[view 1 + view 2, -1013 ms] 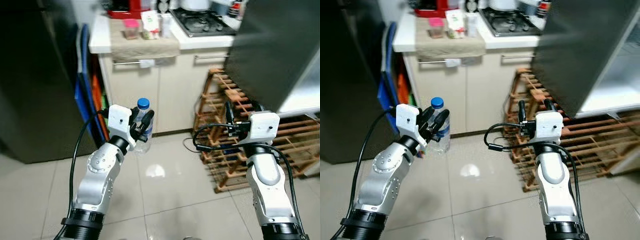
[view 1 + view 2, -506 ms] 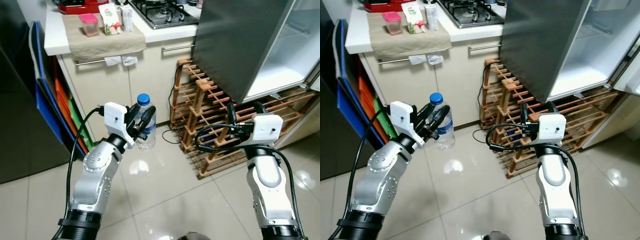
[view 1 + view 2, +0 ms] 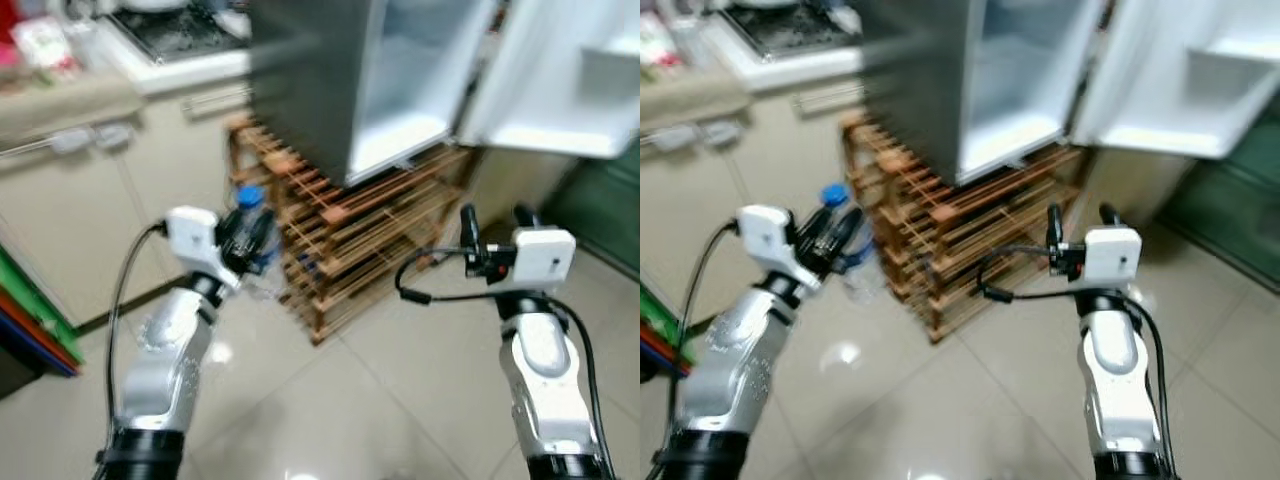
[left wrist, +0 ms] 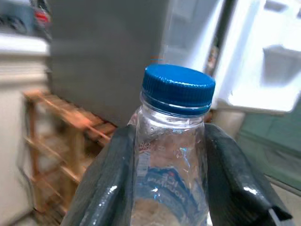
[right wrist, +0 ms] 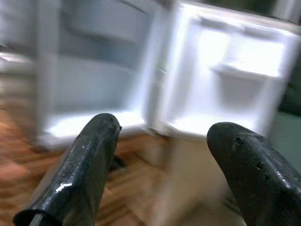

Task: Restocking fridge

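The left end effector (image 3: 250, 238) grips a clear water bottle (image 4: 171, 160) with a blue cap, held upright before a wooden rack (image 3: 340, 235). The right end effector (image 3: 495, 222) hangs open, facing the open fridge (image 3: 400, 90).

My head stereo pair looks forward and down from above both arms; both eyes share the open fridge (image 3: 400, 90), its door (image 3: 1200, 80) and the wooden rack (image 3: 340, 230), blurred. My left wrist camera sits very near, sighting along its fingers (image 4: 106, 188) toward the fridge. My right wrist camera faces the same fridge interior (image 5: 94, 84) past its fingers (image 5: 84, 165).
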